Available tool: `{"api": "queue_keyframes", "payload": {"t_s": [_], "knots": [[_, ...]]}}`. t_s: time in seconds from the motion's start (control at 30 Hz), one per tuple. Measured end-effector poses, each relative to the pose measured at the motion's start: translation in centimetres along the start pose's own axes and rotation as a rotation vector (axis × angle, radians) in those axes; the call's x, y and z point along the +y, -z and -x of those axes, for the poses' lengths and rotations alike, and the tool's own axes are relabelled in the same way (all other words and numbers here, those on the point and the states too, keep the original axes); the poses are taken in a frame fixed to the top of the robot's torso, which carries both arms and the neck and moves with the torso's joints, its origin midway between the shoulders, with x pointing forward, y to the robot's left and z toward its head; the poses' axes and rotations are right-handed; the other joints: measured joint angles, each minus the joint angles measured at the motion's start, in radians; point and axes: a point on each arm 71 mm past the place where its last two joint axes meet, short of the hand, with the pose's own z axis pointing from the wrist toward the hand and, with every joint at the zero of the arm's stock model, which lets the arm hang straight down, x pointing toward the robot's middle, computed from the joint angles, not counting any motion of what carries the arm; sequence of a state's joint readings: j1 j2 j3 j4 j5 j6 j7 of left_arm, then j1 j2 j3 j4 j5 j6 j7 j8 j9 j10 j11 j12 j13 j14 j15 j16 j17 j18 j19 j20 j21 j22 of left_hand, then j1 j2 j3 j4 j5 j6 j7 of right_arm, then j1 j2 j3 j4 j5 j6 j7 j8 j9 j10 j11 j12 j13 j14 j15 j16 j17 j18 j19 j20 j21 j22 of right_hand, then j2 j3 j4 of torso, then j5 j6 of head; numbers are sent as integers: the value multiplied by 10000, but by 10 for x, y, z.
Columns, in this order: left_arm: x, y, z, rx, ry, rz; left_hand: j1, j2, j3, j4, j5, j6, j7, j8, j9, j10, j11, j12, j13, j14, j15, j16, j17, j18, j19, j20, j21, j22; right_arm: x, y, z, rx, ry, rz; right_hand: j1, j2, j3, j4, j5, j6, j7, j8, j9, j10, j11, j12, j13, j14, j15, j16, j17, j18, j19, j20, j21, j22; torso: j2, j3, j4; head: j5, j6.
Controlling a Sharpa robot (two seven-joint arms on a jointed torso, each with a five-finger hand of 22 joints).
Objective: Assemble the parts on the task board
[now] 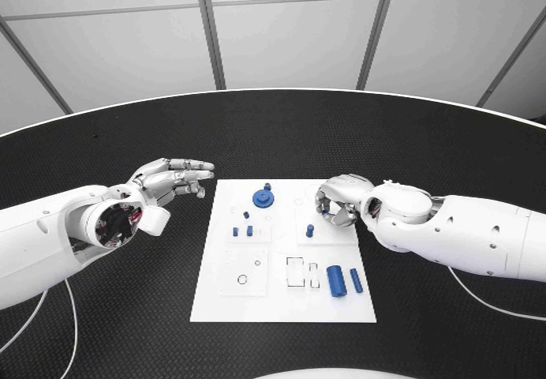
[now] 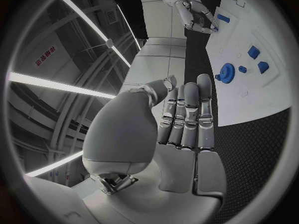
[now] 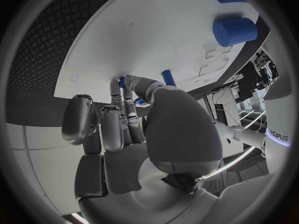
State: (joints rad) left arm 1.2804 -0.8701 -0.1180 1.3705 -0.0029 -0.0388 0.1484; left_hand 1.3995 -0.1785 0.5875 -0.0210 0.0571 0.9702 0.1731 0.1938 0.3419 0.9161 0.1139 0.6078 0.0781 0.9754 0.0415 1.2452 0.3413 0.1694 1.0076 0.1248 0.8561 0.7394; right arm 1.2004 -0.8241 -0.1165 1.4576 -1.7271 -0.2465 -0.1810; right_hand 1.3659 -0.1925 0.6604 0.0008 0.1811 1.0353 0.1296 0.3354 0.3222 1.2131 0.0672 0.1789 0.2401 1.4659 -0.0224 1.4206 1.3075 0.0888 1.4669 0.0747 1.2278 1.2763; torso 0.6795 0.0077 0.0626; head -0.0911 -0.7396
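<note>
Head view: right robot hand (image 1: 339, 202) over task board (image 1: 285, 304), near blue peg (image 1: 309, 230).

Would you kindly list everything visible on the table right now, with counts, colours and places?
Table: one, black, round, under everything.
Task board: one, white, middle of the table, between the two arms.
Gear: one, blue, lying flat near the board's far edge.
Small pegs: several, blue, on the board's left-centre part; one more peg stands just beside the right hand.
Large cylinder: one, blue, lying on the board's near right part.
Thin cylinder: one, blue, lying right of the large one.
Left hand: one, silver, above the table left of the board, fingers extended, holding nothing.
Right hand: one, silver, over the board's right edge, fingers reaching down to the board; whether it grips anything is unclear.
</note>
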Motion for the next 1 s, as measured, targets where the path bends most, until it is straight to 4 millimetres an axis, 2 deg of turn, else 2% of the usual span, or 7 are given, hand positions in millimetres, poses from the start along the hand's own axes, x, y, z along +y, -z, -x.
{"api": "queue_keyframes", "payload": {"t_s": [0.13, 0.63, 1.0], "knots": [[0, 0, 1, -15, -2, 46, 0, 0, -12, -12, 0, -39, 38, -40, 0, -51, 20, -37, 0, 0, 0, -33, -9, 0, 0, 0, -41, -11, 0, 2, 2, -239, -8, 18, -1, -1, 7, -7, -2, 14, -11, 17, 12, 180, -139, -4, -24, 0, 0, 0, 0, 0, 0, 0, 0, 0, -7, -4, 0, -3, -1], [1, 0, 2, -29, -2, 133, 0, 0, -40, 17, 0, -72, 71, -39, -1, -53, 22, -37, 0, 0, 0, -60, -9, 0, 0, 0, -41, -18, 2, 14, 6, -559, -132, 63, 31, 30, 35, -36, -13, 10, -12, 13, 3, 217, -150, -48, -14, -1, 0, 0, -1, 2, -1, 1, -1, 14, -15, -4, -6, 6, 27], [1, 0, 3, -25, -5, 162, 0, 0, -39, 17, 0, -71, 71, -83, -2, -86, 56, -37, 1, -35, 35, -60, -8, -1, -31, 31, -41, -26, 10, 31, 14, -874, -351, 278, 31, 29, 35, -36, -14, 8, -12, 9, -3, 215, -149, -50, -15, -2, 2, 0, -2, 3, -1, 1, -1, 44, -16, -6, -10, -7, 29]]}}
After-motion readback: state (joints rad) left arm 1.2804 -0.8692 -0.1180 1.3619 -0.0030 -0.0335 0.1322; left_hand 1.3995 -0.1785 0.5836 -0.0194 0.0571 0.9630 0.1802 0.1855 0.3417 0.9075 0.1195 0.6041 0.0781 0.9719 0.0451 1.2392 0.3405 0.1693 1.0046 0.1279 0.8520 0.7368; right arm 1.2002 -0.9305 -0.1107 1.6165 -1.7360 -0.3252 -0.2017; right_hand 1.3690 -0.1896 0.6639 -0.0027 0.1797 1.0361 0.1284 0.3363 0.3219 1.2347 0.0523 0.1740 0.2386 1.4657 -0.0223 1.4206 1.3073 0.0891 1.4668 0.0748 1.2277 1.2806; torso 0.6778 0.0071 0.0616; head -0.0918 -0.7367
